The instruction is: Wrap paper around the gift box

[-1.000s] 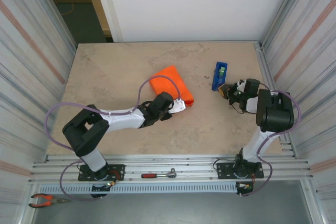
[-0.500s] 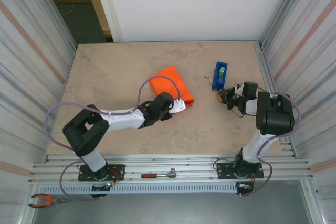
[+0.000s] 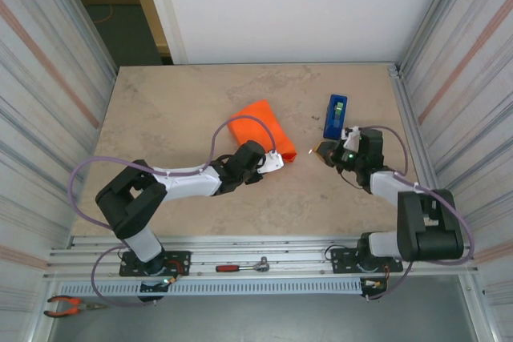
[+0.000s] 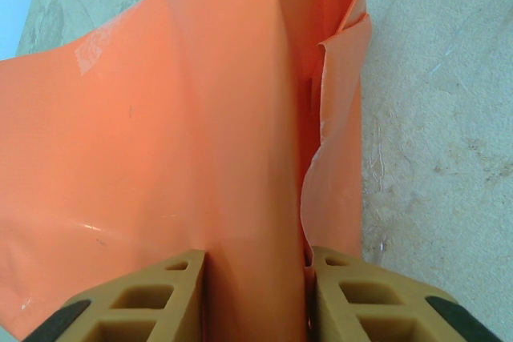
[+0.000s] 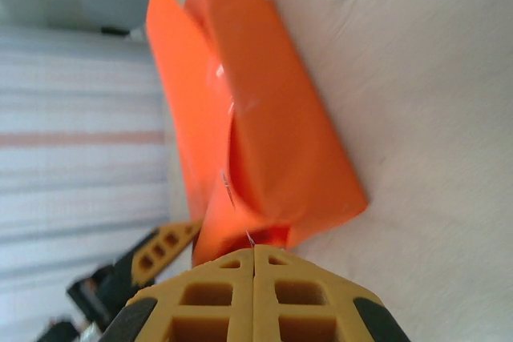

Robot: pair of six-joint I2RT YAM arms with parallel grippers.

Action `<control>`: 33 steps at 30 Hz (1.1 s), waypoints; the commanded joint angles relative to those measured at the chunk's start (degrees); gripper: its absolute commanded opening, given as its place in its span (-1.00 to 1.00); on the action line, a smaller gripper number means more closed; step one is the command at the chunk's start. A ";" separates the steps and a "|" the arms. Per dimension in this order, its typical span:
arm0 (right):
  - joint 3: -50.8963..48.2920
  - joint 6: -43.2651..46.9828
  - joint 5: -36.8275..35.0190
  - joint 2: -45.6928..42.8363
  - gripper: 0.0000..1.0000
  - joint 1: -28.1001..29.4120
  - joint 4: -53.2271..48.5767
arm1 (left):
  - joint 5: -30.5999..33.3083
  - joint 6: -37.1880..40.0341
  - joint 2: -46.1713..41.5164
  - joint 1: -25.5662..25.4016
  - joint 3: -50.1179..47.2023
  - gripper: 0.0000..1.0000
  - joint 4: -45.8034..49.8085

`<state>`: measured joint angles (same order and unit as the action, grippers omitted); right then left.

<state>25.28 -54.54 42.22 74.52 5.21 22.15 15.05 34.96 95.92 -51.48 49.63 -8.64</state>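
Paper (image 3: 260, 127): orange, thin, light, limp, easily creased; judged best taken at flap edge. L claw (image 4: 256, 294) is clamped on end fold. R claw (image 5: 254, 298) is pressed together, nearby.

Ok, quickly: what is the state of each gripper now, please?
Left gripper: closed on a fold of the paper.
Right gripper: closed, jaws together, holding a small piece of clear tape.

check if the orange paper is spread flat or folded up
Folded. The paper is rolled over into a compact bundle with overlapping flaps, and the left gripper pinches a fold at one end.
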 commanded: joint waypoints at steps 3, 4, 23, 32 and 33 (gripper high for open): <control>-3.08 3.25 -6.16 -7.84 -1.00 8.14 -1.22 | -4.06 0.10 2.83 -1.25 -0.45 -0.35 5.54; -3.59 3.29 -7.63 -9.17 -1.00 9.57 -1.18 | -4.04 0.17 2.86 -1.25 -0.49 -0.35 5.48; -11.17 3.26 -18.09 -7.18 -1.00 21.51 18.37 | -3.63 0.55 3.22 -1.94 -0.57 -0.36 5.39; -11.08 2.52 -18.27 -2.46 -1.00 22.30 23.74 | -3.62 0.63 3.38 -1.98 -0.50 -0.37 5.35; -11.04 2.42 -18.09 -1.66 -1.00 22.40 24.78 | -3.50 0.63 3.44 -2.04 -0.50 -0.37 5.37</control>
<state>14.76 -53.06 25.06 71.02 27.05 42.41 16.14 35.38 96.40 -52.36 49.82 -9.04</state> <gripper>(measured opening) 0.058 0.320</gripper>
